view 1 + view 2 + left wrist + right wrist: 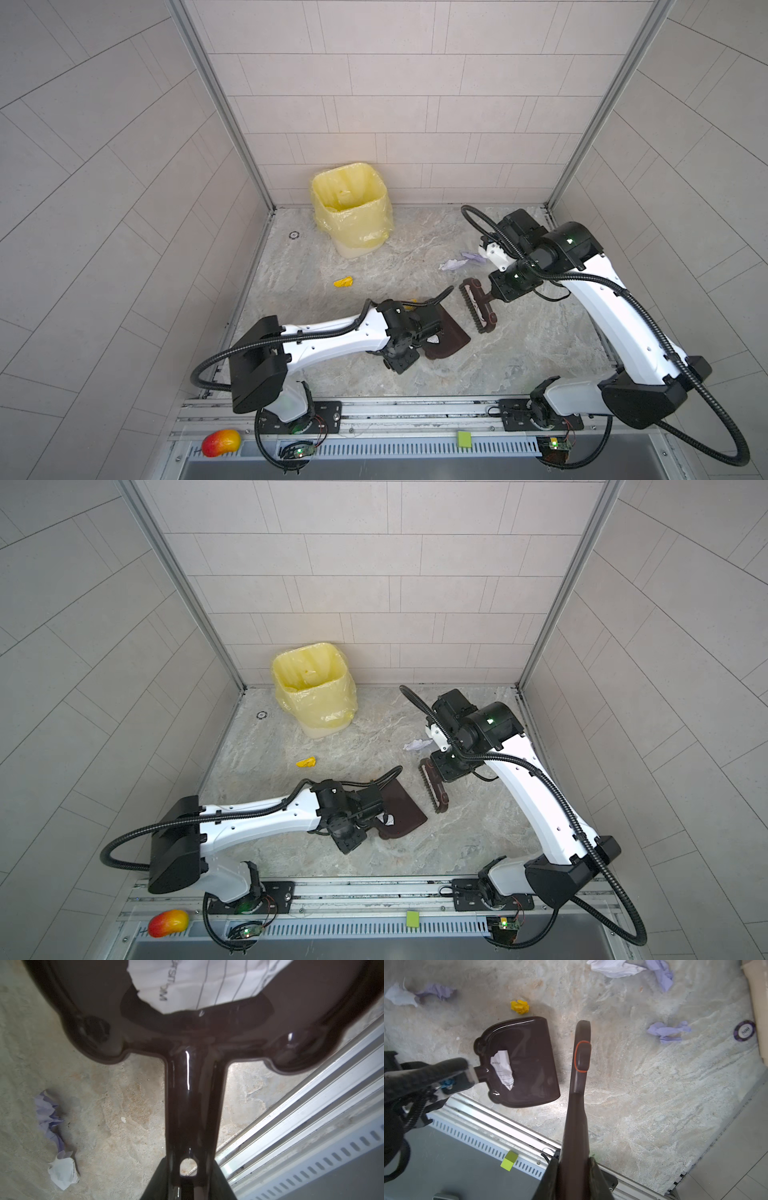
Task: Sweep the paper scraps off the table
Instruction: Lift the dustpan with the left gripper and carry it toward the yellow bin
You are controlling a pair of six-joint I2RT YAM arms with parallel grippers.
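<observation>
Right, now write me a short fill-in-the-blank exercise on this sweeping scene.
1. The left gripper closes its fingers on the handle of the dustpan; the right gripper is shut on the ____.
2. One ____ paper scrap, printed with lines, lies inside the dustpan.
3. The bin at the back of the table wears a plastic liner coloured ____.

Missing words: brush; white; yellow.
</observation>
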